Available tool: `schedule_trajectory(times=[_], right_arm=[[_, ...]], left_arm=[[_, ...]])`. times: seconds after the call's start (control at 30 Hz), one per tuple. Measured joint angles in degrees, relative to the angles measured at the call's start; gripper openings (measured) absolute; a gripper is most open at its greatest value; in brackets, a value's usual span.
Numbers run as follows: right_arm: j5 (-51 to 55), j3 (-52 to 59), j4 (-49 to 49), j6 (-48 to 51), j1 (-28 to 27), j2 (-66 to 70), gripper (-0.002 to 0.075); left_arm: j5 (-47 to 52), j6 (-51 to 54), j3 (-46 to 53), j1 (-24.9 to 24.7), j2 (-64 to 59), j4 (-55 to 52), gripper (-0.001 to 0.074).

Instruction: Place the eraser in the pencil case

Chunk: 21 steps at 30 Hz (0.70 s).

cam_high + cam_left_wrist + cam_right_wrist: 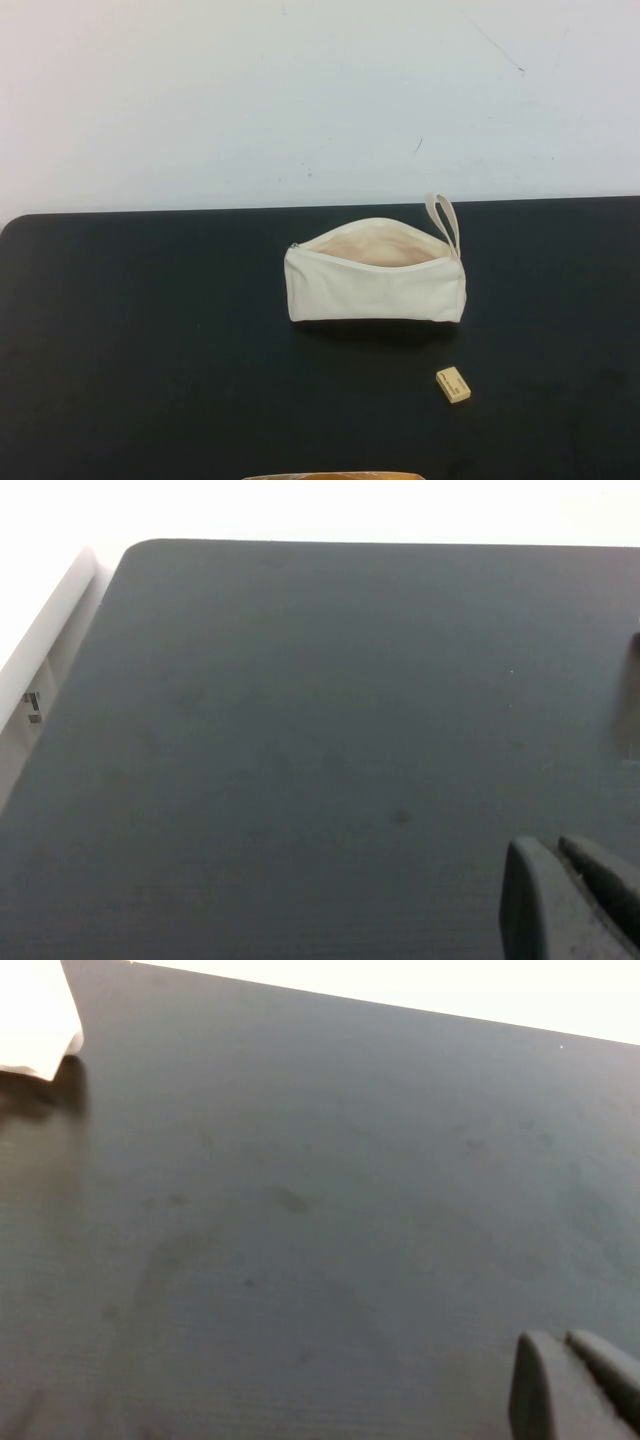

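Observation:
The pencil case (375,280), a cream-white zip pouch, stands open near the middle of the black table, its peach lining showing and its loop strap (445,220) at its right end. The eraser (453,384), a tiny pale yellow-tan block with a dark mark, lies on the table in front of the pouch's right end. Neither arm shows in the high view. My left gripper (560,852) is shut and empty over bare table. My right gripper (565,1345) is shut and empty over bare table; a white corner of the pouch (35,1020) shows at the edge of its view.
The black table (150,350) ends at a white wall behind. A tan object (335,476) peeks in at the near edge of the high view. The table's rounded corner and a white edge (50,650) show in the left wrist view.

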<state>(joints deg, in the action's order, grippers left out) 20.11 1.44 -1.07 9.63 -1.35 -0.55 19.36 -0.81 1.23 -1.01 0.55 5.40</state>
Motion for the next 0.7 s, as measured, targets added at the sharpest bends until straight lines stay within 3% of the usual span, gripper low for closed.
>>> schedule_trajectory(times=[0.7], right_arm=[[0.0,0.0,0.0,0.0,0.0,0.0,-0.0001]], left_arm=[[0.0,0.8,0.0,0.0,0.0,0.0,-0.0002]])
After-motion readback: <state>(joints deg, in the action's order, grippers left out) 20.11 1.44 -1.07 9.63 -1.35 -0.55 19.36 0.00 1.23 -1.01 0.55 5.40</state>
